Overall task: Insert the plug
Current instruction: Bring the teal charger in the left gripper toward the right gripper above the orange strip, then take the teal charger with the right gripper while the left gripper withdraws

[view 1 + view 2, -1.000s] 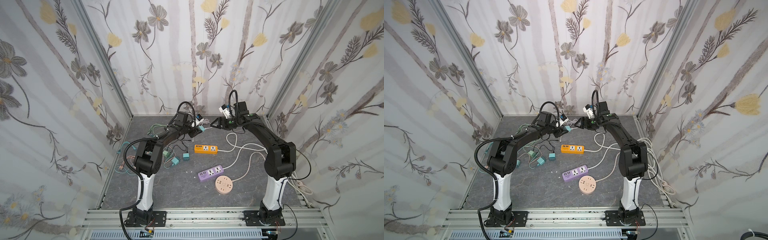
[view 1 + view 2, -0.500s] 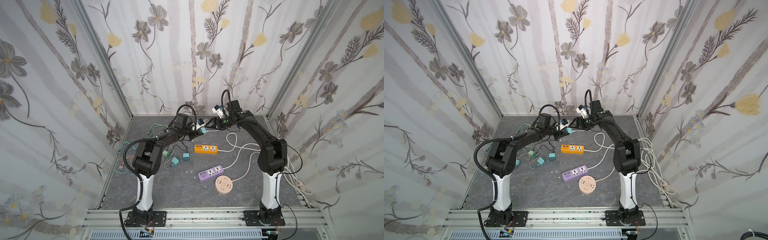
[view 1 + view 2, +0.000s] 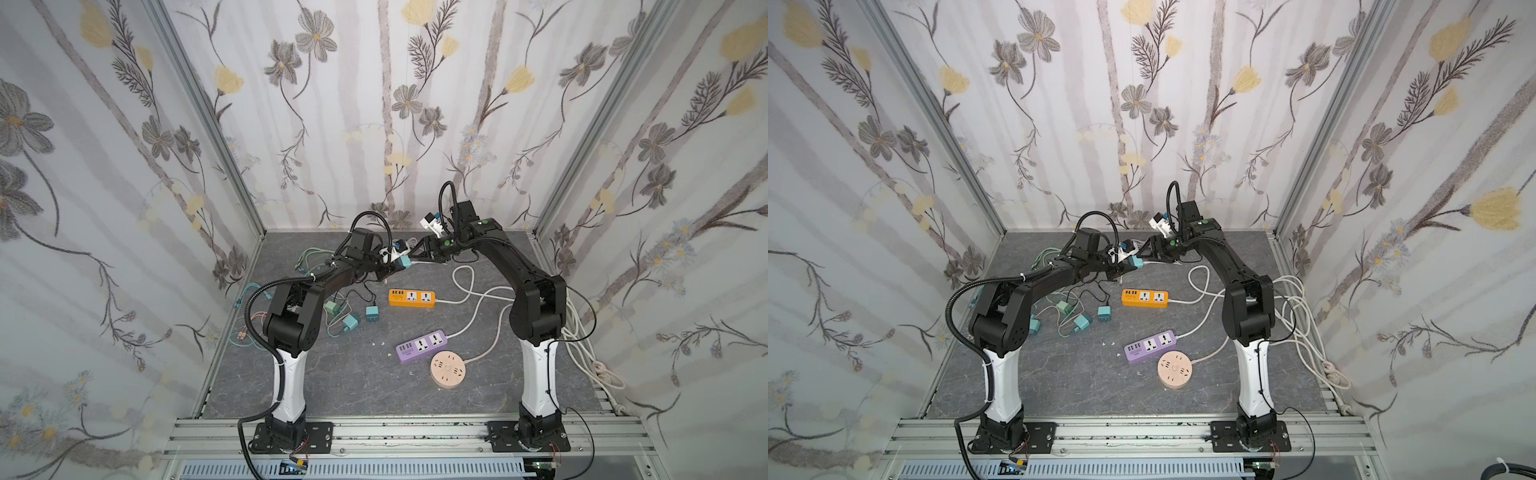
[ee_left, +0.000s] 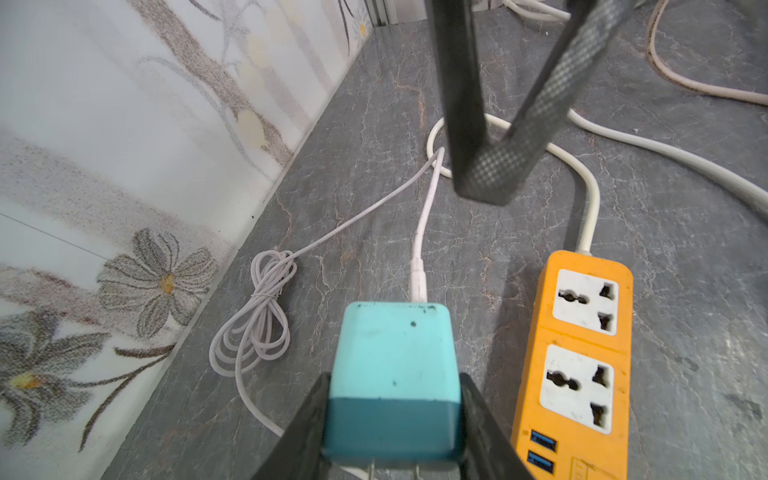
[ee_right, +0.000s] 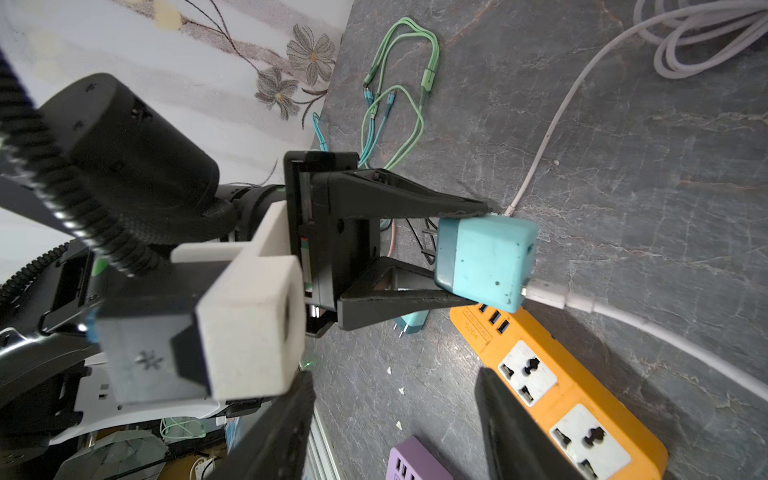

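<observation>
One teal plug (image 4: 392,357) is clamped between the fingers of the left gripper (image 5: 471,253) and is held clear of the grey tabletop (image 4: 374,166). Its long axis runs in line with those fingers. The two metal prongs point back toward the gripper's palm. The opposite end, with a white cable (image 4: 424,232) attached, points outward past the fingertips, and much of the body projects beyond them.

The right gripper (image 5: 395,374) faces that cable end, jaws apart with nothing between them. The plug sits ahead of its fingertips, near but apart in the wrist views. Both top views are too small to settle whether they touch.

An orange power strip (image 4: 582,340) lies flat on the tabletop below and just beside the left gripper, sockets upward.
</observation>
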Motion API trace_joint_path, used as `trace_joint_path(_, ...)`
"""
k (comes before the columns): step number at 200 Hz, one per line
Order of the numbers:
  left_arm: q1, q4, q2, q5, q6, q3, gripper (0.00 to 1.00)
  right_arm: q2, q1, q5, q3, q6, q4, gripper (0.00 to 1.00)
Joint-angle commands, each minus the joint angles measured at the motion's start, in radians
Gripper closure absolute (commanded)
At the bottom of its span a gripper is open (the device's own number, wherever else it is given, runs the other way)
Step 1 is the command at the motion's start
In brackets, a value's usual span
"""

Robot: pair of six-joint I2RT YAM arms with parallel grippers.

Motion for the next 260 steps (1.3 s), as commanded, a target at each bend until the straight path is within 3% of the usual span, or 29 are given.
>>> trace_joint_path(1,-0.003,0.135,-0.022,0.065,-0.021,-0.041,1.00,0.013,-0.007,-0.033,-0.005,0.064,0.057,0.39)
trace_joint_path(23,0.002,0.200,-0.036,0.101,-0.066,-0.073,1.00,-0.006,-0.009,-0.006,-0.082,0.118,0.122,0.37)
trace_joint_path(71,0.015,0.406,-0.057,0.139,-0.210,-0.156,1.00,-0.048,-0.033,-0.072,-0.207,0.225,0.266,0.31)
trace_joint_path(137,0.013,0.480,-0.079,0.243,-0.258,-0.211,1.00,-0.056,-0.034,-0.213,-0.252,0.208,0.358,0.28)
trace_joint_path(183,0.010,0.498,-0.074,0.255,-0.244,-0.220,1.00,-0.055,-0.035,-0.255,-0.229,0.161,0.325,0.47)
trace_joint_path(210,0.007,0.481,-0.073,0.286,-0.225,-0.212,1.00,-0.036,-0.034,-0.254,-0.195,0.107,0.244,0.50)
trace_joint_path(241,0.001,0.472,-0.079,0.309,-0.214,-0.212,1.00,-0.010,-0.028,-0.284,-0.165,0.139,0.267,0.51)
trace_joint_path(260,0.001,0.471,-0.073,0.307,-0.215,-0.211,1.00,-0.012,-0.025,-0.295,-0.161,0.140,0.280,0.57)
